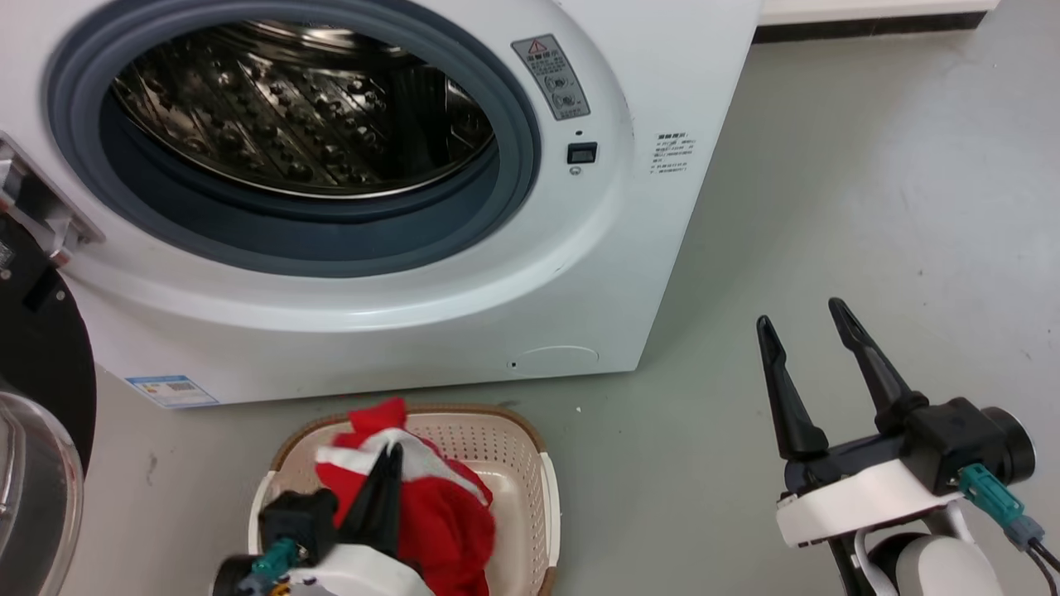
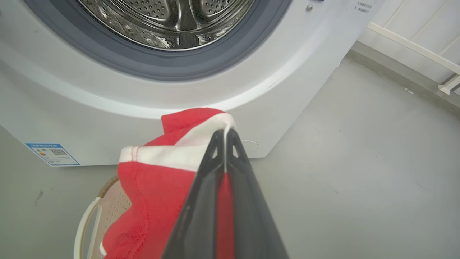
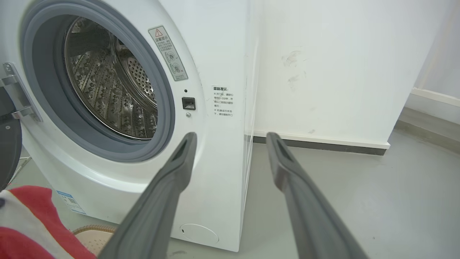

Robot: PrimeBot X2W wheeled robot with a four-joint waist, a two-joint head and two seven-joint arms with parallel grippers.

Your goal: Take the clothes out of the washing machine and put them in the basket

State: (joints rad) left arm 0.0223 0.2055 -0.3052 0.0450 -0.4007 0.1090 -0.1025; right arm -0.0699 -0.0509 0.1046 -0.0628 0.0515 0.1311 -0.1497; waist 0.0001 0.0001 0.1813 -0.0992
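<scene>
My left fingers (image 1: 387,468) are pressed together, pinching the white-trimmed edge of the red clothes (image 1: 443,509); the rest droops below them into the basket (image 1: 501,447) on the grey floor (image 1: 869,165). The washing machine (image 1: 580,273) sits just past the tips, door (image 1: 41,364) open. My right fingers (image 1: 865,356) are spread wide above the same floor, white wall (image 3: 323,72) beyond.

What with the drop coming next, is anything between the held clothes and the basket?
Nothing visible. The left gripper is shut on the clothes, which hang over the open top of the basket.
</scene>
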